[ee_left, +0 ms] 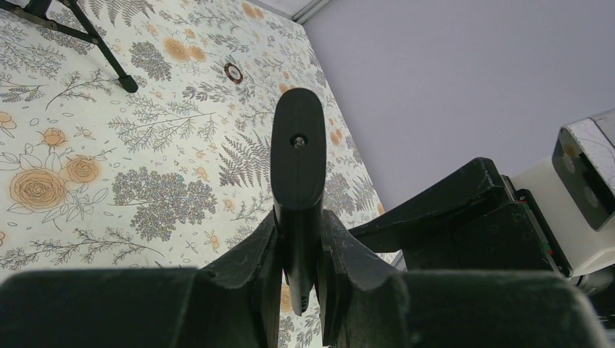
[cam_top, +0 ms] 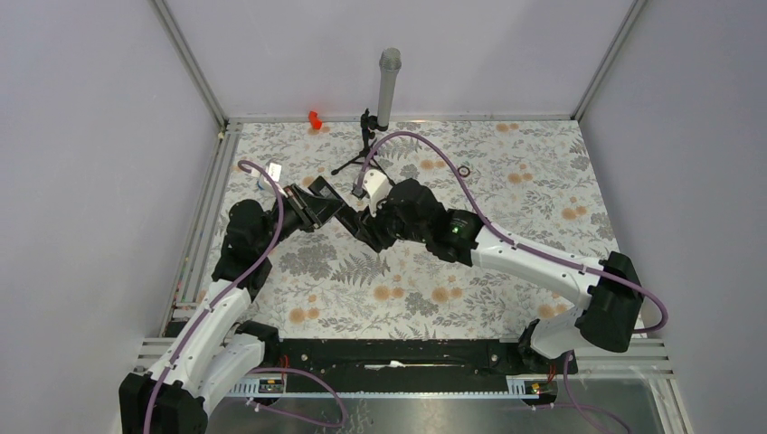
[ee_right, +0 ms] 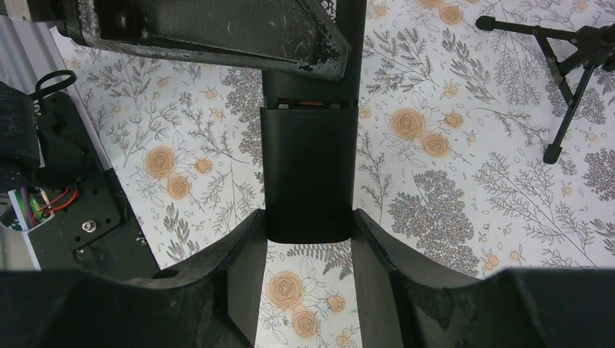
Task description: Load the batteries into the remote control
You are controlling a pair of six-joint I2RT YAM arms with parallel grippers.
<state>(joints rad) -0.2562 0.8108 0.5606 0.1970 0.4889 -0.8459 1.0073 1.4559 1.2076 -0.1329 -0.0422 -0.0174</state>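
Observation:
The remote control (cam_top: pixel 336 215), a slim black bar, hangs above the table between both arms. My left gripper (cam_top: pixel 312 206) is shut on one end of it. In the left wrist view the remote (ee_left: pixel 297 145) shows edge-on, pinched across its thin faces by that gripper (ee_left: pixel 299 225). My right gripper (cam_top: pixel 362 224) is shut on the other end. In the right wrist view its fingers (ee_right: pixel 308 221) clamp the remote's back cover (ee_right: pixel 308 174) by its long edges, and a seam crosses the bar just above. The batteries are out of view.
A microphone on a black tripod (cam_top: pixel 366 149) stands at the back centre, with a leg (ee_right: pixel 573 72) in the right wrist view. A red piece (cam_top: pixel 314 118) lies by the back wall. A small dark ring (cam_top: pixel 464 171) sits right of the tripod, and a white-and-blue item (cam_top: pixel 269 174) lies back left.

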